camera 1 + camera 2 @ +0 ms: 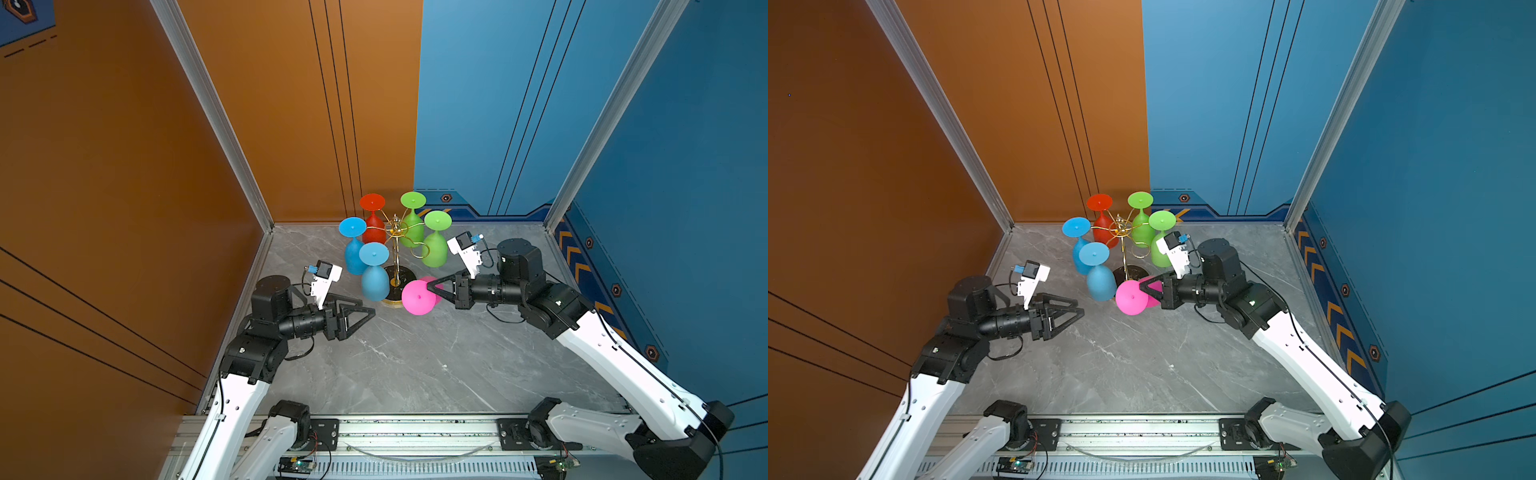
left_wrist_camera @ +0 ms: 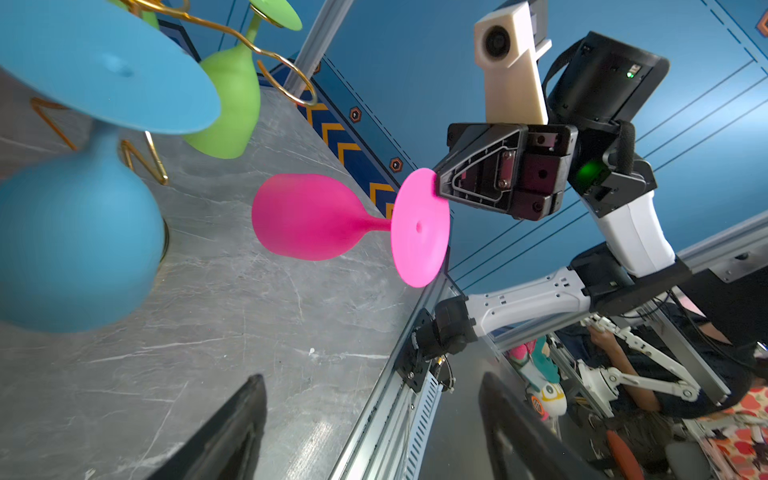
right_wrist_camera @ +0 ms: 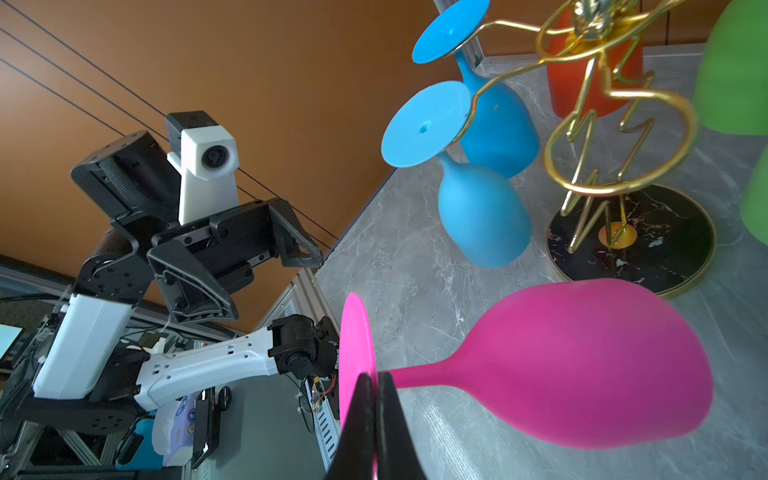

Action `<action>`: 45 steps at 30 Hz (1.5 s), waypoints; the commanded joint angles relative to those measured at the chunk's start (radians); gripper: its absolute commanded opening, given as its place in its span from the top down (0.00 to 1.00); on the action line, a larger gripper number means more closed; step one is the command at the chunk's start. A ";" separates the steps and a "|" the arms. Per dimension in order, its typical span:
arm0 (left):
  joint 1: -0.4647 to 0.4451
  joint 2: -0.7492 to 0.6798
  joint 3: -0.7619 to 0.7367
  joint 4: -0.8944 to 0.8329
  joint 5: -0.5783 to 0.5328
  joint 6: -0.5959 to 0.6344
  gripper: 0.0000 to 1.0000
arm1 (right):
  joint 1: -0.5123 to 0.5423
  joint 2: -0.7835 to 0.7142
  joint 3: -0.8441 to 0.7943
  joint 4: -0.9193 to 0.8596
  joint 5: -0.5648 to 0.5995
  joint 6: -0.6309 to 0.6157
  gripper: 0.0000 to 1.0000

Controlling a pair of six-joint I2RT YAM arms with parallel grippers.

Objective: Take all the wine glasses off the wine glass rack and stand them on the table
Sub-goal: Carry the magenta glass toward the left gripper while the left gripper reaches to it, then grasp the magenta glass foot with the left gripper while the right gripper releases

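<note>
Pink wine glass [image 2: 307, 216]: off wine glass rack [image 1: 397, 232], on its side high over table [image 1: 415, 361], just beside rack. Judged light, matte, not slippery; thin foot possibly bendy, stem the surer hold. Pinched at foot rim by right gripper [image 3: 374, 386], jaws clamped. Left gripper [image 1: 365, 309] spread, empty, near. Pinch plain from wrist views; smaller in top views, whole rack only there.

You have white link shells and black joint housings on the left arm [image 1: 232, 415] and right arm [image 1: 615, 357]. The left end effector [image 3: 278, 286] and right end effector [image 1: 432, 287] carry black, triangular open-frame fingers [image 3: 187, 270]. White wrist camera housings [image 1: 328, 274] bear blue connectors [image 1: 478, 238]. Black cables [image 1: 300, 356] loop beside joints.
</note>
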 commanded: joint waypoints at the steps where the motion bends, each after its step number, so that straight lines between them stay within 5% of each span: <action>1: -0.076 0.008 0.021 -0.001 0.061 0.001 0.22 | 0.048 -0.028 -0.033 -0.015 -0.037 -0.081 1.00; 12: -0.281 0.091 0.024 0.137 0.059 -0.047 0.37 | 0.122 -0.029 -0.044 -0.015 -0.049 -0.116 1.00; 34: -0.333 0.130 0.005 0.194 0.060 -0.066 0.97 | 0.136 -0.059 -0.072 -0.010 -0.027 -0.116 1.00; 37: -0.336 0.126 -0.001 0.196 0.058 -0.064 0.98 | 0.135 -0.067 -0.080 -0.010 -0.029 -0.114 0.91; 45: -0.362 0.069 -0.040 0.195 -0.039 -0.006 1.00 | 0.111 -0.115 -0.100 -0.010 0.017 -0.098 0.47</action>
